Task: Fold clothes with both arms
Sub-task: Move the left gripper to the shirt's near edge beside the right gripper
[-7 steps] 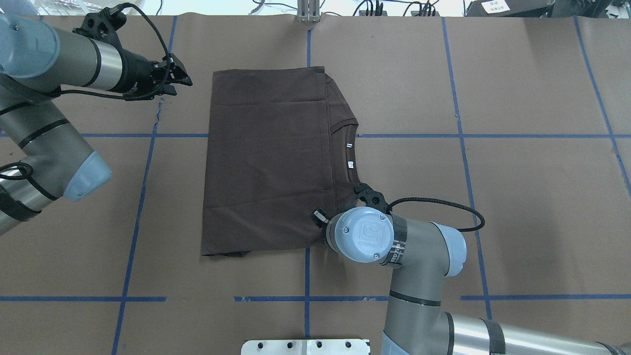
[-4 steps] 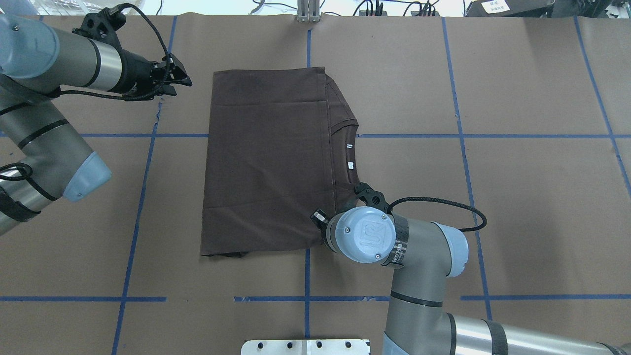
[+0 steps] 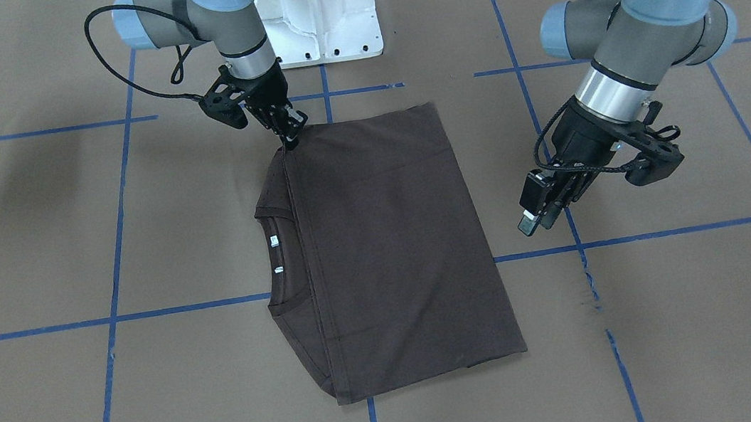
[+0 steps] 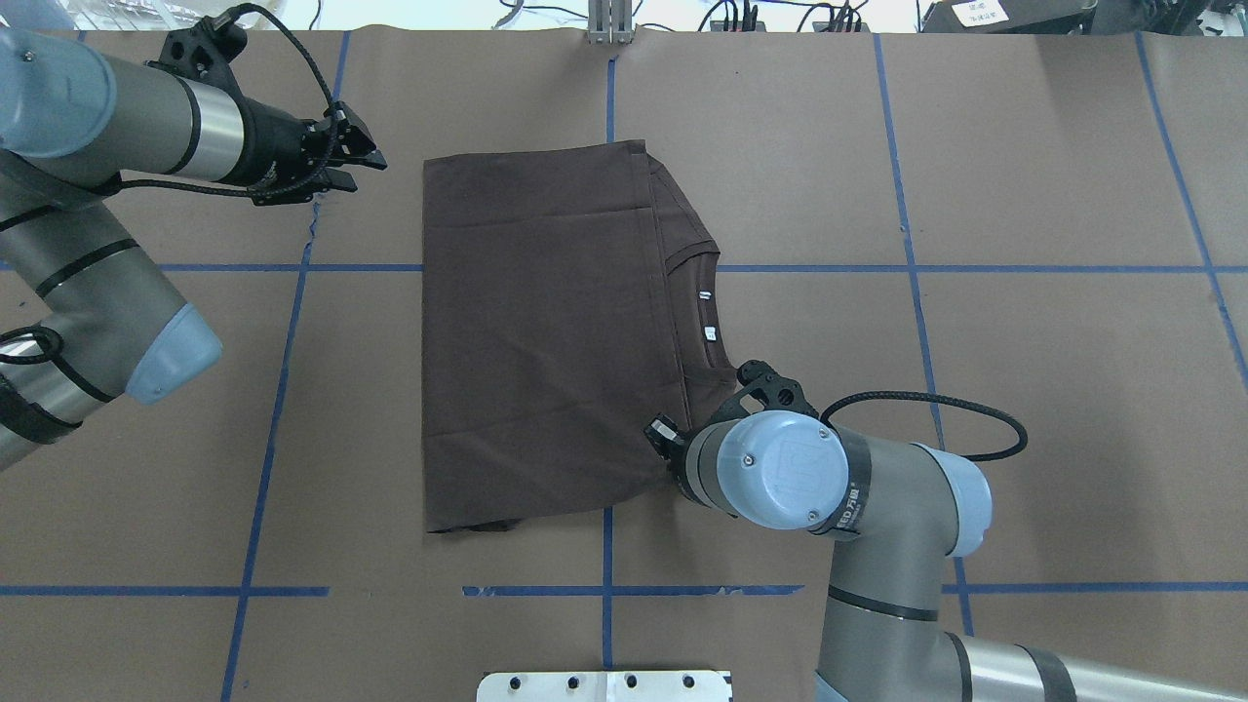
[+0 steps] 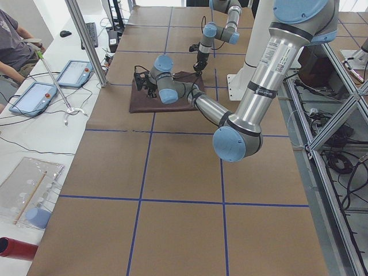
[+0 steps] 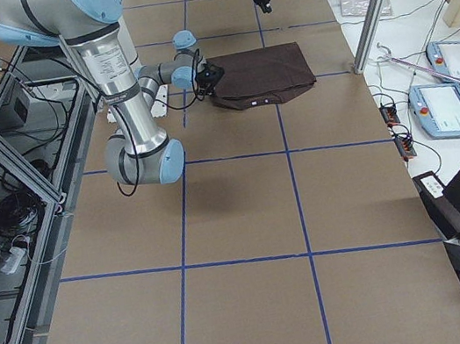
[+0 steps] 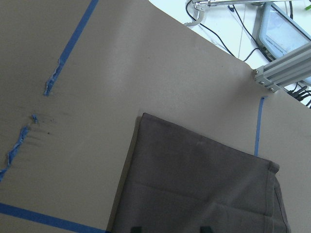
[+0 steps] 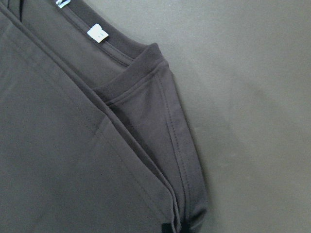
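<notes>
front view: i see the dark brown-grey cloth t-shirt (image 3: 393, 237) lying folded at frame centre on the brown paper-covered table (image 3: 681, 309); my right black two-finger gripper (image 3: 290, 137) pinches its upper left corner. overhead: left black two-finger gripper (image 4: 366, 166) upper left, jaws apart, empty, near the shirt.

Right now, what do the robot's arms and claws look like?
The left arm and right arm are grey tubes with light-blue joint caps and silver wrists. The left claw and right claw are black, with two fingers each. A black braided cable loops to each wrist.
</notes>
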Tool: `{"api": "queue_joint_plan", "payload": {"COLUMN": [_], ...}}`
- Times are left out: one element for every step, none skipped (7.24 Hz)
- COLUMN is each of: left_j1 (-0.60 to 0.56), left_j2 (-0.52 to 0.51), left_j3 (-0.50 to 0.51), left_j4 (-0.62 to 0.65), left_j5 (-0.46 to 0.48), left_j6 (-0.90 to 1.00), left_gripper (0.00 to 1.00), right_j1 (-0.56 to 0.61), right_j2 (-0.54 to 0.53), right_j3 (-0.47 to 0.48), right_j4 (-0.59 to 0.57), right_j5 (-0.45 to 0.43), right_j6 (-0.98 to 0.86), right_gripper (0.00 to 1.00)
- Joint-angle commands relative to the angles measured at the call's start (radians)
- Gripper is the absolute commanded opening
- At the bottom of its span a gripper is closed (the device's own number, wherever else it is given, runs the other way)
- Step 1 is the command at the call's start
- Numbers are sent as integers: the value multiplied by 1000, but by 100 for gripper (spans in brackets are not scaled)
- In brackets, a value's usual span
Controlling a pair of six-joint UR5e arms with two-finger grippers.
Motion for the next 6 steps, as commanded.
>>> {"api": "queue_joint_plan", "payload": {"left_j1": [115,193,309,394,477,561], "left_j2": [42,110,180,202,202,202], "left_j3": [-123,-211,-315,-357,-368,-374], "left_j4": [26,40,67,136,188,237], "left_j5": [3,34,124,185,241,294], "left_j6": [-179,-236,-309,-340,-392,-435], "left_gripper": [50,51,51,51,51,52], "right_j1": [-54,-98,-152,-159,-159,-159], "right_j2": [-35,-50,-55,-63,-64,-64], "right_j3": [102,152,177,182,183,184], "right_j4": [-89,-133,-184,-197,-197,-197], "right_j5": [-13,-30,-77,-90,-91,-91], "right_j6": [10,47,73,75,75,75], "right_gripper": [0,0,0,0,0,0]}}
